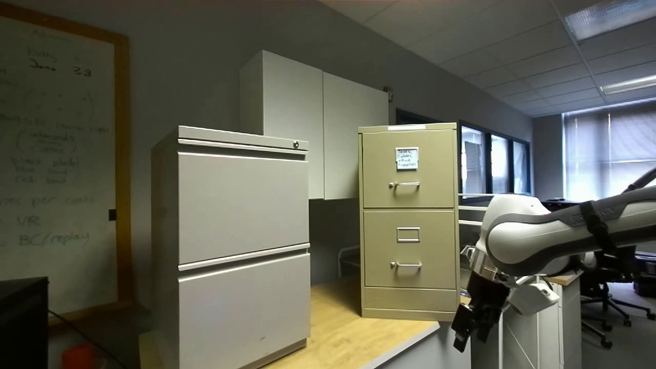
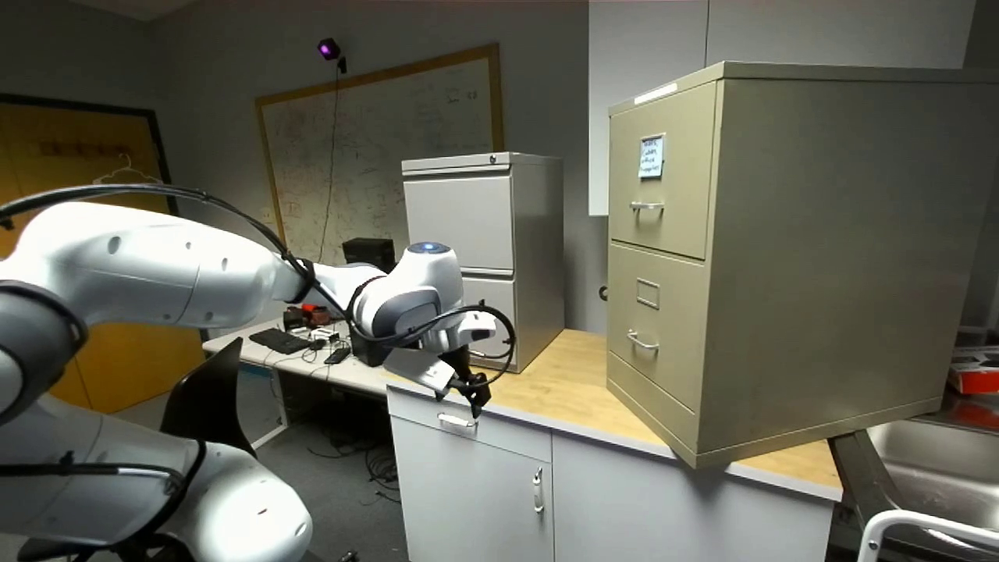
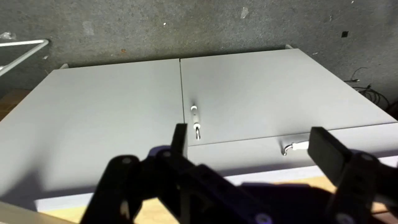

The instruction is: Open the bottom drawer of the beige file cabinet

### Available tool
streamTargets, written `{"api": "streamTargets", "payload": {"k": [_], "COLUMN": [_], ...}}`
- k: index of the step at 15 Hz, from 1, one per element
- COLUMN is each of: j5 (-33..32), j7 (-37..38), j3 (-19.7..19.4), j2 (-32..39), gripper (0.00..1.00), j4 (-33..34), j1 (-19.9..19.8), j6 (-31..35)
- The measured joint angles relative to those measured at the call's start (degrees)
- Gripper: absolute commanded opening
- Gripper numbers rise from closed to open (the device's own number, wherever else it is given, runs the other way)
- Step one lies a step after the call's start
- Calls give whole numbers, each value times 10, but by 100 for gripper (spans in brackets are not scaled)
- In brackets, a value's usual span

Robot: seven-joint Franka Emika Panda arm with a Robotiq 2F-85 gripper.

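Your pincer (image 3: pixel 248 133) is spread wide and points downward. In an exterior view it hangs near five o'clock from the bottom drawer (image 1: pixel 409 250), which is closed, flush with the upper drawer (image 1: pixel 380 195) at twelve. You have the beige file cabinet (image 2: pixel 819 250) upright on the desk (image 1: pixel 343 330), a front corner overhanging the edge. From that drawer, the grey cabinet (image 1: pixel 243 210) stands at nine o'clock and the wall cupboards (image 1: pixel 330 123) hang at eleven.

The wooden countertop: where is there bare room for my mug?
Bare wood lies between the pale grey cabinet and the beige file cabinet, reaching the front edge. It's crowded toward the sink: the beige file cabinet leaves a small wood corner there. The gripper hangs near the front edge.
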Motion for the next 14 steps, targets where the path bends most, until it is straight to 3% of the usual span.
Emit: {"api": "streamTargets", "payload": {"k": [8, 14], "j5": [-128, -206], "j7": [56, 55], "j3": [65, 75], "j2": [119, 233], "gripper": [100, 100], "j4": [162, 294], "j1": [-30, -31], "j6": [17, 20]}}
